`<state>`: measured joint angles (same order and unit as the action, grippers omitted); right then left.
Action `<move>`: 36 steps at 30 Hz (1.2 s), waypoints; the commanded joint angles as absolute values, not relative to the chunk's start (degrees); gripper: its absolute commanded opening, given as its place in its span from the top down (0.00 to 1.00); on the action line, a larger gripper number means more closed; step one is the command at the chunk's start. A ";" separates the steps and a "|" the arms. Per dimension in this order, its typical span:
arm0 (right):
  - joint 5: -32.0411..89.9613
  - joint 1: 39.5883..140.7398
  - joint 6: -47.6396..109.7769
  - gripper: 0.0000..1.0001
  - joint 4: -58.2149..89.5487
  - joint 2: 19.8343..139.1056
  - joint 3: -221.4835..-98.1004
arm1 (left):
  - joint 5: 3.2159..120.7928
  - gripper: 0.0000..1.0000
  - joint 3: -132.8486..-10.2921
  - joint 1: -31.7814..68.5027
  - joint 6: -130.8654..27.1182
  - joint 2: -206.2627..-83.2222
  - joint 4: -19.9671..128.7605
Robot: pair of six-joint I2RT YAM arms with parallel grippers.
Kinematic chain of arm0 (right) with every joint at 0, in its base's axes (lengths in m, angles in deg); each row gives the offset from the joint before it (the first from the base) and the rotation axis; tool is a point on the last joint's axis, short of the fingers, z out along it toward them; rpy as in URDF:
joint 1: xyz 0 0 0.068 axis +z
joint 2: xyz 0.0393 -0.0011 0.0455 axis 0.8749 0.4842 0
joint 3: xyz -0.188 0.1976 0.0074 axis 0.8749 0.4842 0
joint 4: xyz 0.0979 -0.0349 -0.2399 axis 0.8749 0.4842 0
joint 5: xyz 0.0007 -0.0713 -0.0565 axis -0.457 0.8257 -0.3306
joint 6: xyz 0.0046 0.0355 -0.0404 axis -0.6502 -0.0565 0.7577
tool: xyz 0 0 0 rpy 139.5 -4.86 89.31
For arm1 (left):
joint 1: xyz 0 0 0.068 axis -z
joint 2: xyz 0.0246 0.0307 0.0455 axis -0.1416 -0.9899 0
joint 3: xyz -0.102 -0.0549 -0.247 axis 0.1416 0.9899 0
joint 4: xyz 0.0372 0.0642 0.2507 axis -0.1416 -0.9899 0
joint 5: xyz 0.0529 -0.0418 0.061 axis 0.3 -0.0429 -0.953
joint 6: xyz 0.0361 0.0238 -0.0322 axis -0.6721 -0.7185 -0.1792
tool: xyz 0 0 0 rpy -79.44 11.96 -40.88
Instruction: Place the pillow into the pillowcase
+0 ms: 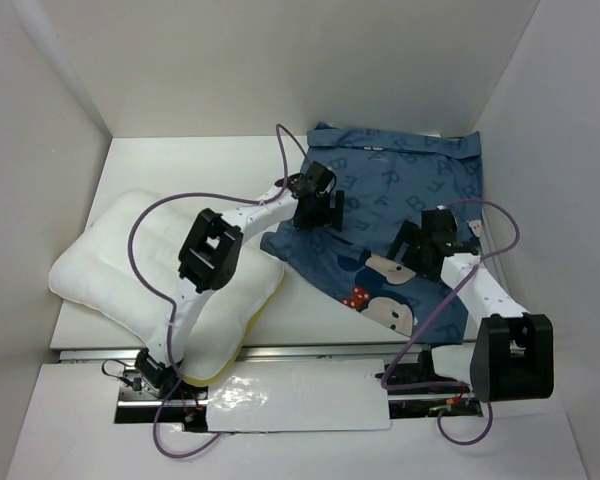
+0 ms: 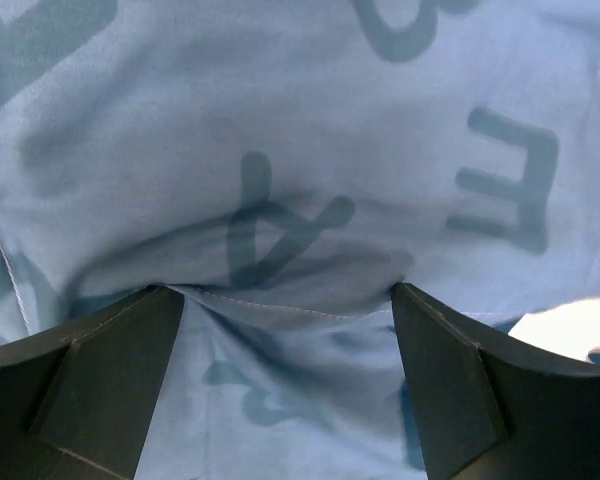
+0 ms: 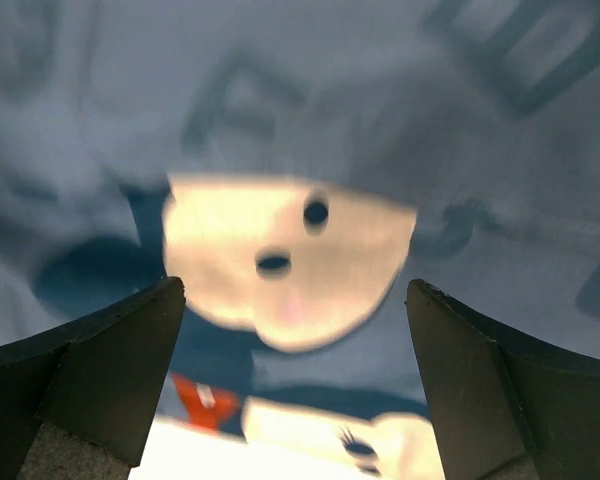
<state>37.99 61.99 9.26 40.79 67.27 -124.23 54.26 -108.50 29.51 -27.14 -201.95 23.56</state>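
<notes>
Farthest left, at eight o'clock, the pillow [image 1: 130,262] lies plump, probably light and compressible; pinch a corner. Your left gripper [image 2: 285,292], fingers wide, presses a stitched hem [image 2: 270,305] of the pillowcase [image 1: 420,165], spread at two o'clock: thin, limp, likely slippery, so take that hem. Your right gripper [image 3: 295,290] hovers wide over a mouse face [image 3: 280,260]. Legible: capitals A, E; no brand.

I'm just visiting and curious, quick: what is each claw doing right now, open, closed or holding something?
Left gripper: open, low on the pillowcase, gripping nothing.
Right gripper: open over the pillowcase, holding nothing.
</notes>
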 commanded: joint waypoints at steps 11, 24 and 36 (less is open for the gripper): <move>29.48 84.91 9.32 0.20 41.27 77.83 -121.34 | 67.63 0.00 -134.14 23.68 -21.01 -222.54 25.98; 6.73 106.54 15.46 0.43 24.04 105.32 -143.08 | 68.51 0.00 -136.00 17.71 -18.36 -219.29 32.87; 25.41 107.18 18.02 0.20 36.23 91.06 -153.59 | 65.70 0.00 -131.15 15.33 -31.18 -200.23 29.18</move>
